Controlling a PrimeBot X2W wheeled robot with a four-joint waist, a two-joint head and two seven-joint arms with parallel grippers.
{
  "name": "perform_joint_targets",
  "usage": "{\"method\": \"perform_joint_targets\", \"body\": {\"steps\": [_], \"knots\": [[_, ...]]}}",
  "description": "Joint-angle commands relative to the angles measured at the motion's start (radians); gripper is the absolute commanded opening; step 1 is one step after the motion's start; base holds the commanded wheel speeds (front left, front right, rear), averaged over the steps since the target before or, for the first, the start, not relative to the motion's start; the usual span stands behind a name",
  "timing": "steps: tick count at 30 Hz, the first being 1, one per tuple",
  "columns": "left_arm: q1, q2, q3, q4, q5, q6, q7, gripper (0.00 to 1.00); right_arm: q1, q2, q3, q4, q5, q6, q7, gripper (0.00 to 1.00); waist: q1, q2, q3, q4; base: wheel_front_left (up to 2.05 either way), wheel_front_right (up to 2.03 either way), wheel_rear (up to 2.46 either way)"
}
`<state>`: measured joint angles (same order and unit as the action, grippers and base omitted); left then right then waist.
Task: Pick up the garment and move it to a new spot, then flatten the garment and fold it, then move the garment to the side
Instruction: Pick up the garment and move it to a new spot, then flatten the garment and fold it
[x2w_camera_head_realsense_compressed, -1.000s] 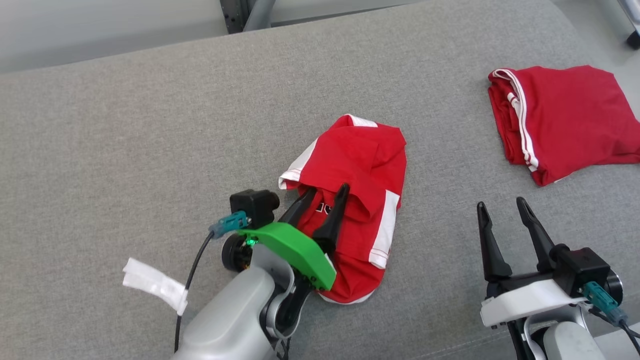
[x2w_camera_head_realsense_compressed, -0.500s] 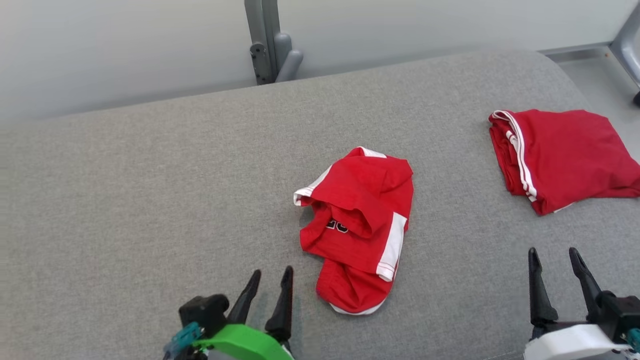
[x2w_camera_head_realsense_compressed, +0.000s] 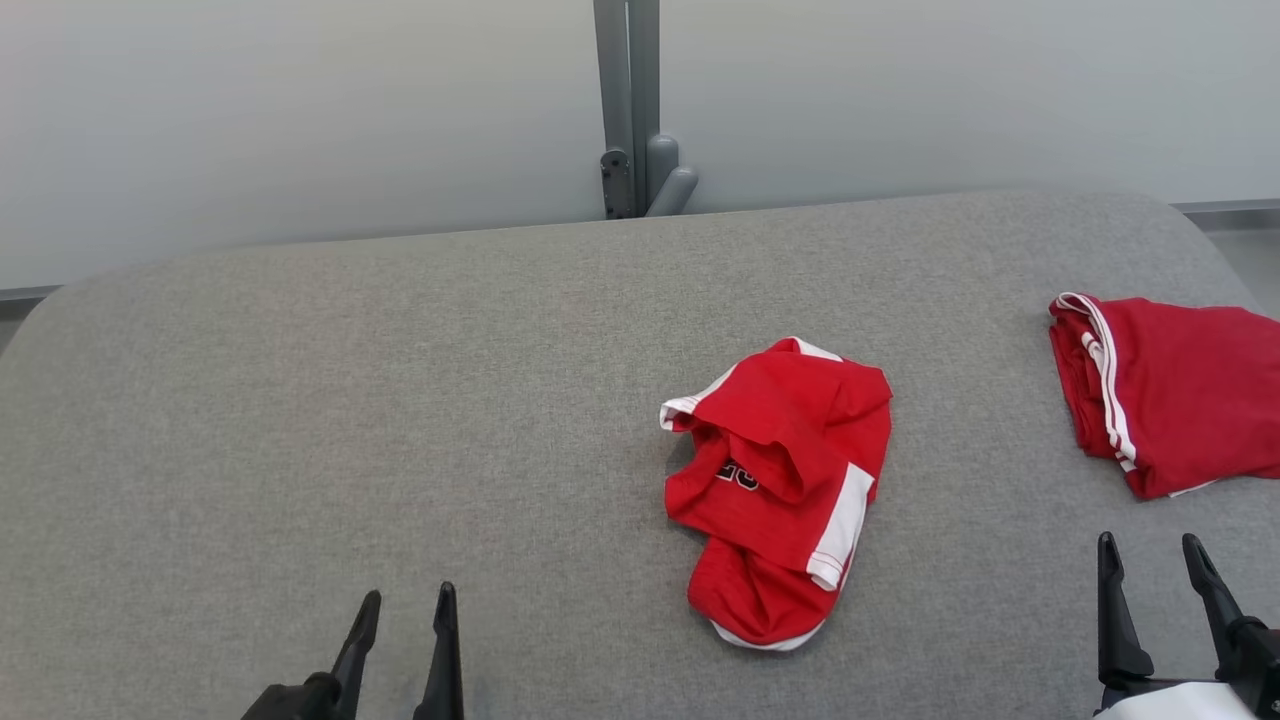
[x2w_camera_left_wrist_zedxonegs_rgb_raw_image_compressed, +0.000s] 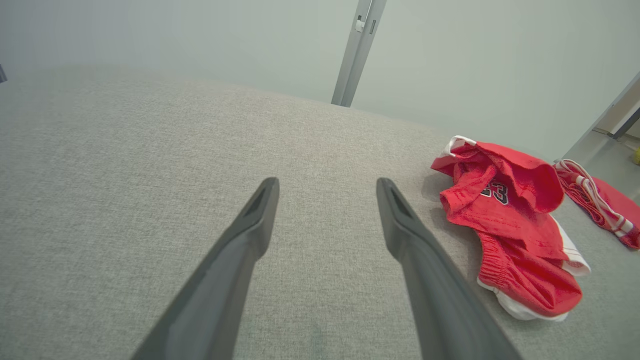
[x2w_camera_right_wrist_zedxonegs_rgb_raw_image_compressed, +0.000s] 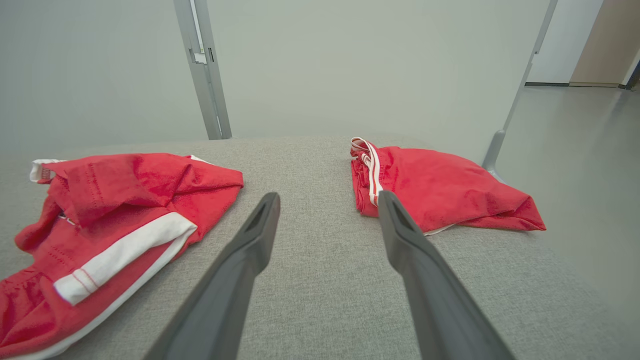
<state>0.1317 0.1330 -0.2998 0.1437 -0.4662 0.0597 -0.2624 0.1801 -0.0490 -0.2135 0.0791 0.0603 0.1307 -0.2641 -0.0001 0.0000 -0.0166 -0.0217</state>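
My left gripper and right gripper gape empty, the crumpled garment ahead between them, about equally near each, its long axis running away from me.

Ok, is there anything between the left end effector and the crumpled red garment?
Nothing visible. Bare grey cushion lies between the open left end effector and the crumpled garment, ahead to its right. The folded garment is farther right, off that path.

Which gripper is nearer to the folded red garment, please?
Right. The right gripper is just short of the folded garment; the left gripper is far to its left, beyond the crumpled garment.
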Motion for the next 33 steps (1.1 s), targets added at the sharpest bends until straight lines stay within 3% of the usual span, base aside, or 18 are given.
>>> {"method": "perform_joint_targets", "body": {"steps": [1, 5, 13, 22, 33], "knots": [[0.02, -0.007, 0.024, -0.003, 0.031, -0.01, -0.003, 1.0, 0.009, -0.003, 0.002, -0.001, -0.004, 0.0, 0.0, 1.0, 0.0001, 0.0, -0.014, 0.016, 0.0, 0.0, 0.0], [0.059, -0.023, 0.114, -0.023, 0.131, -0.028, -0.003, 1.0, 0.003, -0.003, 0.017, 0.001, -0.009, 0.0, 0.0, 1.0, 0.0001, 0.0, -0.022, 0.03, 0.0, 0.0, 0.0], [0.091, -0.054, 0.192, -0.031, 0.201, -0.077, -0.003, 1.0, 0.0, -0.003, 0.027, 0.002, -0.013, 0.0, 0.0, 1.0, 0.0001, 0.0, -0.021, 0.052, 0.0, 0.0, 0.0], [0.069, -0.075, 0.242, -0.016, 0.241, -0.122, -0.003, 1.0, -0.009, -0.003, 0.041, 0.007, -0.015, 0.0, 0.0, 1.0, 0.0001, 0.0, -0.021, 0.069, 0.0, 0.0, 0.0], [0.075, -0.082, 0.257, -0.005, 0.25, -0.139, -0.003, 1.0, -0.002, -0.003, 0.049, 0.011, -0.014, 0.0, 0.0, 1.0, 0.0001, 0.0, -0.025, 0.071, 0.0, 0.0, 0.0]]}}
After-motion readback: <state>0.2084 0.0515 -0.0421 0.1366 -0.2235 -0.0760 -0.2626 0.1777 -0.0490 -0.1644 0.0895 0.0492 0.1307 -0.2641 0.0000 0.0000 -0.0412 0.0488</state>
